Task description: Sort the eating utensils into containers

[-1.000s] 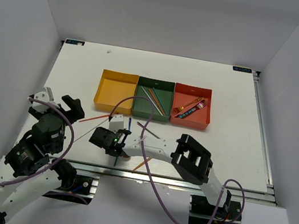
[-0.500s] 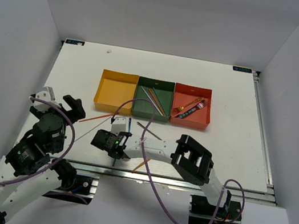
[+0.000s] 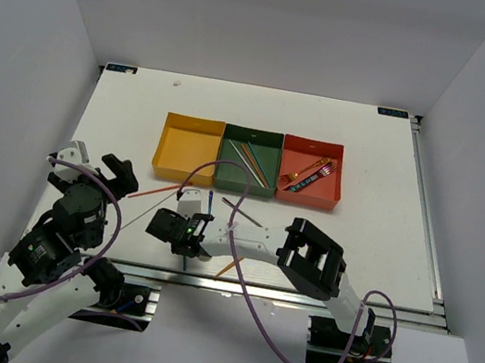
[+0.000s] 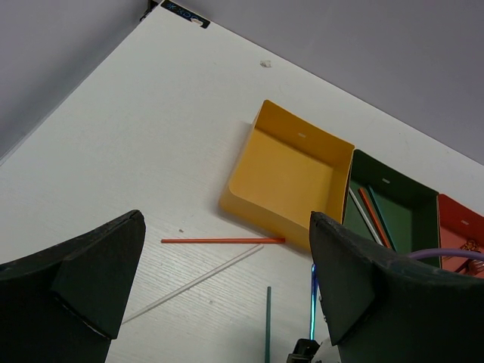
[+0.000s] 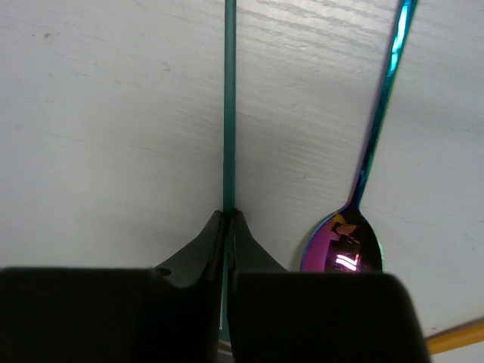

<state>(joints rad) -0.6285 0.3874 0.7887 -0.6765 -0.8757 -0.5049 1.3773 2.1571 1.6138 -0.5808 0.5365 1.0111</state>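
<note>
My right gripper (image 5: 227,216) is shut on a green chopstick (image 5: 230,106) that lies flat on the table, near the front edge (image 3: 185,264). Just right of it lies an iridescent purple-blue spoon (image 5: 346,248), bowl toward me. My left gripper (image 4: 227,221) hovers open and empty over the left of the table, above a red-orange chopstick (image 4: 223,240) and a white chopstick (image 4: 193,283). Further back stand the yellow tray (image 3: 193,120), empty, the green tray (image 3: 254,131) holding several chopsticks, and the red tray (image 3: 316,142) holding some utensils.
A dark chopstick (image 3: 243,212) lies right of the spoon handle (image 3: 210,199). An orange utensil (image 3: 229,268) pokes out under my right forearm near the table's front edge. The purple cable (image 3: 226,167) loops over the green tray. Walls close in on both sides.
My right gripper's jaws have closed onto the green chopstick; they stood half open a second ago. The wrist shifted slightly. The left arm has not moved.
</note>
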